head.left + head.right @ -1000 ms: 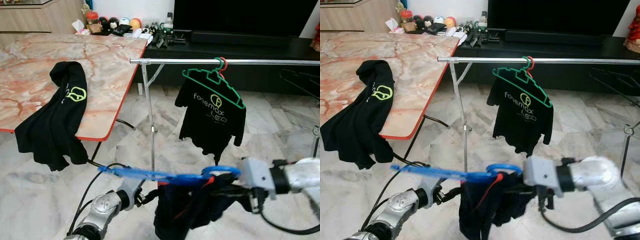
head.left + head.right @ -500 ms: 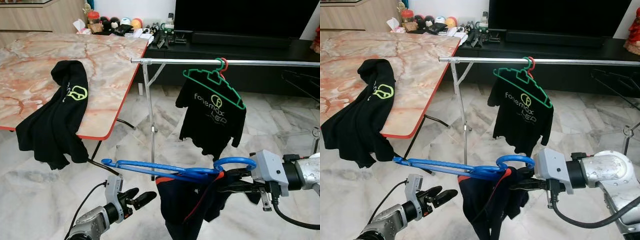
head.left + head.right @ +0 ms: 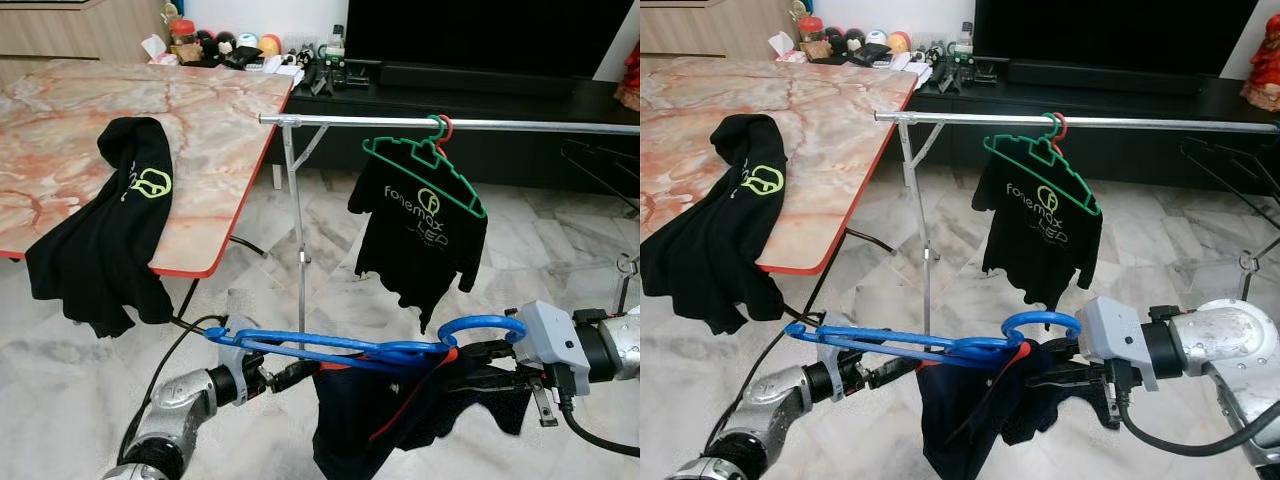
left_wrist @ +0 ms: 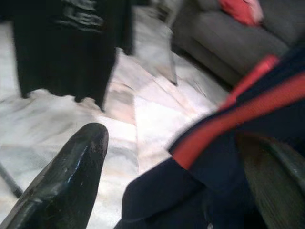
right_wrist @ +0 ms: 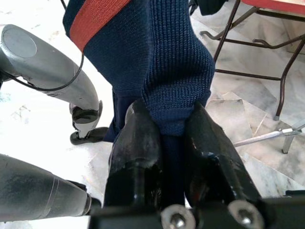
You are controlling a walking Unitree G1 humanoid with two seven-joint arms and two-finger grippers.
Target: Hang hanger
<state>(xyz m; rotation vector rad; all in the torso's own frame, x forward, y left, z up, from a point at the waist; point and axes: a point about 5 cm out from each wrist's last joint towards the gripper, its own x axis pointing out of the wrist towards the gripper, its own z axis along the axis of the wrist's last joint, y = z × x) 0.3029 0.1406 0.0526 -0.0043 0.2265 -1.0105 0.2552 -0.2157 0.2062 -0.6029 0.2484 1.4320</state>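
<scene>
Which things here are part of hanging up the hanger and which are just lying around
Part of the job:
- blue hanger carrying the navy garment
- right hand, pinching the navy garment
- left hand, open beside the hanger's left end
- clothes rail

Just lying about:
- green hanger with a black T-shirt, already on the rail
- black shirt draped on the marble table

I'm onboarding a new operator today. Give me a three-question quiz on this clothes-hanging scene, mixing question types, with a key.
1. True or false: the right gripper is shut on the navy garment.
2. What colour hanger already hangs on the rail? A blue B green C yellow
3. Fill in: the black shirt drapes over the edge of the ___.

Key: 1 true; 2 B; 3 table.
</scene>
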